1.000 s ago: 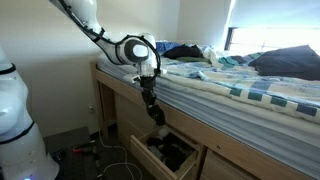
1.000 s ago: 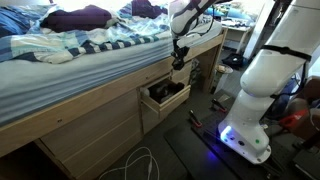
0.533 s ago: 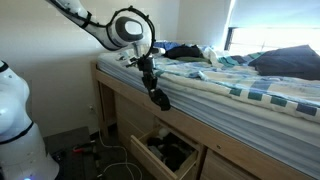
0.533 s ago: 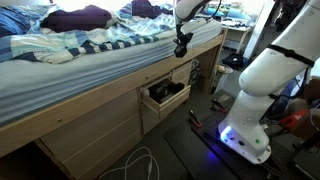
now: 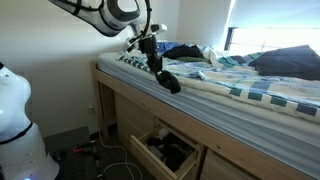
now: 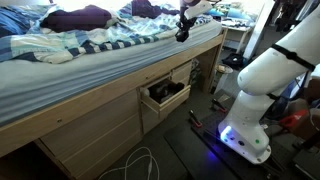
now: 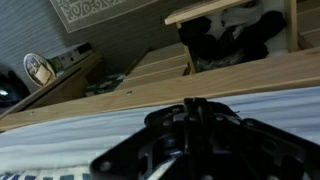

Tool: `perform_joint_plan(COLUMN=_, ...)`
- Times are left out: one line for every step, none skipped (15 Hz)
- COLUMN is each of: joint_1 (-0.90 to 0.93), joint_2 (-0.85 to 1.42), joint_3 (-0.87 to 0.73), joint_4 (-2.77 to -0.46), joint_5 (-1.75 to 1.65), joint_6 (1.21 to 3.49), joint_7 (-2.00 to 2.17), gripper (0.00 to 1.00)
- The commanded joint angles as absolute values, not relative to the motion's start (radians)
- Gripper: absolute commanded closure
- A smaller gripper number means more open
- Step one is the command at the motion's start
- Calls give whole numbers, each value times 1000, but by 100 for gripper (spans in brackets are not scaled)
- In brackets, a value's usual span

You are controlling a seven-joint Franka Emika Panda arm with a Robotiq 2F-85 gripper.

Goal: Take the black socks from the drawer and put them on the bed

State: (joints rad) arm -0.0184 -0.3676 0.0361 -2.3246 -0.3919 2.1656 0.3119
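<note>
**Black socks aloft at the bed's edge**

The black socks (image 5: 171, 82) hang from my pincer (image 5: 160, 71), which is clenched on them. They are a small dark bundle just above the striped bedding, at the near edge of the bed (image 5: 250, 95), near the middle of that exterior view. They do not appear to touch the cover yet. In the wrist view my fingers and the fabric merge into one dark blur, so I cannot say how much cloth I have caught.

I judge the bundle light, soft and limp. It will sag and may unroll, so the hold belongs across its thick middle, not on a loose end. It cannot break, so a short drop will do.

Below, well apart, the drawer (image 6: 163, 108) stands open in the wooden frame, with other dark things lying inside.
</note>
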Motion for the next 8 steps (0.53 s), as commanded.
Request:
perform_joint_plan(joint_1=-50, joint_2=-400, joint_3=58, joint_4=-2324, joint_5=-421, joint_6=2273, joint_7=327, gripper=98)
perform_joint_plan(joint_1=-59, joint_2=-394, joint_3=61, joint_4=-2324, joint_5=-432, joint_6=2325, joint_7=338, gripper=98)
perform_joint_plan(joint_1=-67, joint_2=-389, joint_3=60, joint_4=-2326, joint_5=-438, joint_6=2379, joint_7=340, gripper=98)
perform_joint_plan(joint_1=-74, joint_2=-377, joint_3=58, joint_4=-2325, joint_5=-439, joint_6=2441, joint_7=341, gripper=98)
perform_joint_plan(joint_1=-82, joint_2=-363, joint_3=57, joint_4=-2323, joint_5=-440, joint_6=2502, joint_7=337, gripper=98)
perform_joint_plan(joint_1=-89, joint_2=-348, joint_3=57, joint_4=-2323, joint_5=-445, joint_6=2567, joint_7=323, gripper=98)
perform_joint_plan(joint_1=-101, joint_2=-325, joint_3=61, joint_4=-2322, joint_5=-459, joint_6=2654, joint_7=328, gripper=98)
perform_joint_plan(joint_1=-110, joint_2=-300, joint_3=64, joint_4=-2321, joint_5=-479, joint_6=2745, joint_7=313, gripper=98)
